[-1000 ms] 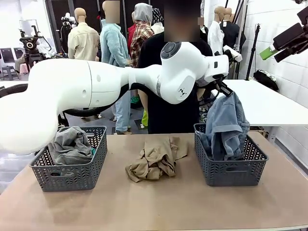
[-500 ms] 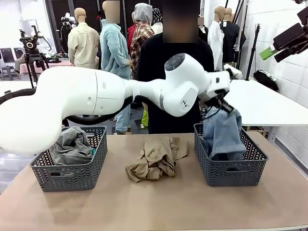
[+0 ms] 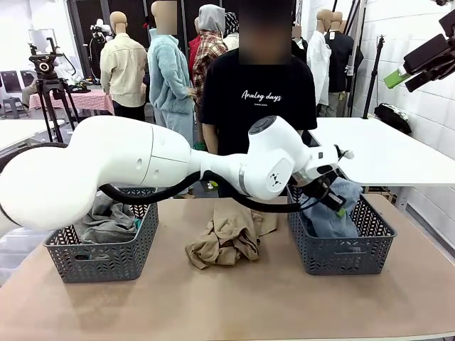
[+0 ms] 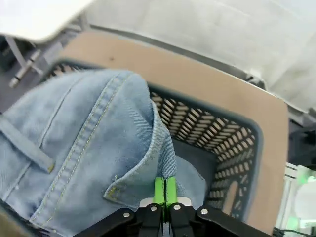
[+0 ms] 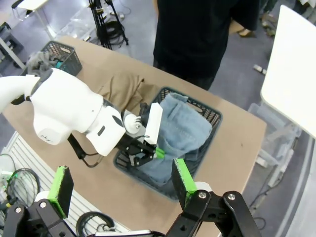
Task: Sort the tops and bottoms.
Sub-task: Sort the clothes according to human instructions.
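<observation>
Fingers (image 4: 159, 190) of the left gripper (image 3: 331, 202) are pinched fully together on a seamed fold of the denim shorts (image 4: 89, 148), which lie directly beyond them, slumped inside the right-hand basket (image 4: 232, 163). Farther off, the right gripper (image 5: 121, 186) hovers overhead, wide open and empty.

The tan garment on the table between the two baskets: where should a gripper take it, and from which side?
Probably from above, pinching one raised fold at the top of the tan garment: it lies crumpled in a heap, its edges flat on the table.
</observation>
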`<state>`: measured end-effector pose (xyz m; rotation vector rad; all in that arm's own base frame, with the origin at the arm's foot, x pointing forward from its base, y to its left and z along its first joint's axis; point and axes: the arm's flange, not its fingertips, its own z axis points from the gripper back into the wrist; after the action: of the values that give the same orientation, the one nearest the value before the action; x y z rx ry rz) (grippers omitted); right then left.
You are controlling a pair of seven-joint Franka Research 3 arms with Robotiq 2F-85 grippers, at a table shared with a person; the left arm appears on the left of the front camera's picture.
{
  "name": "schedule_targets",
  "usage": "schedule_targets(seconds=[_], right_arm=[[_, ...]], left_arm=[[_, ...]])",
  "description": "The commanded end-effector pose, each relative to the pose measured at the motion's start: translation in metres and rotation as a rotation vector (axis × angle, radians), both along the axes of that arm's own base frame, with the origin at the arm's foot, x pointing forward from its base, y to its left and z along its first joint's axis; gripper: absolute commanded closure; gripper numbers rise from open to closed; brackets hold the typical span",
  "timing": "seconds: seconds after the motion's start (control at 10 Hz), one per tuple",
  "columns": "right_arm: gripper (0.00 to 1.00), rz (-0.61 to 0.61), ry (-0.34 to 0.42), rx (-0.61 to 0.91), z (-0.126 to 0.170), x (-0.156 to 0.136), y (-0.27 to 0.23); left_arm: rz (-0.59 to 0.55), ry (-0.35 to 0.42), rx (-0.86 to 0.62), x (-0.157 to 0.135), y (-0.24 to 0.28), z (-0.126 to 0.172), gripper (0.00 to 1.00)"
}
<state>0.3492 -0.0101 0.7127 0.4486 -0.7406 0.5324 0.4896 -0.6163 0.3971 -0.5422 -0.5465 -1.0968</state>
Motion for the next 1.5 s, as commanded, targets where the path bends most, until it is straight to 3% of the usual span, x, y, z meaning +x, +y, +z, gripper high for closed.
schedule_targets(seconds=[0.0,0.4,0.9,1.1,1.2,1.4], right_arm=[[0.0,0.002,0.006,-0.021,-0.001,-0.001,0.001],[0.0,0.002,0.006,-0.021,-0.001,-0.001,0.001],[0.0,0.002,0.006,-0.021,-0.001,-0.001,0.001],[0.0,0.002,0.006,-0.021,-0.001,-0.001,0.001],[0.0,0.002,0.006,-0.021,-0.001,-0.001,0.001],[0.0,0.002,0.006,-0.021,-0.001,-0.001,0.001]], left_arm=[[-0.008,0.137,0.008,-0.005,0.011,-0.013,1.0],[-0.032,0.11,0.112,-0.005,0.009,-0.009,1.0],[-0.037,0.016,0.1,-0.006,0.004,0.022,0.03],[-0.029,-0.012,0.087,-0.01,0.007,0.036,0.0],[-0.035,0.036,0.074,-0.009,0.006,0.022,0.0],[-0.035,0.036,0.074,-0.009,0.006,0.022,0.0]])
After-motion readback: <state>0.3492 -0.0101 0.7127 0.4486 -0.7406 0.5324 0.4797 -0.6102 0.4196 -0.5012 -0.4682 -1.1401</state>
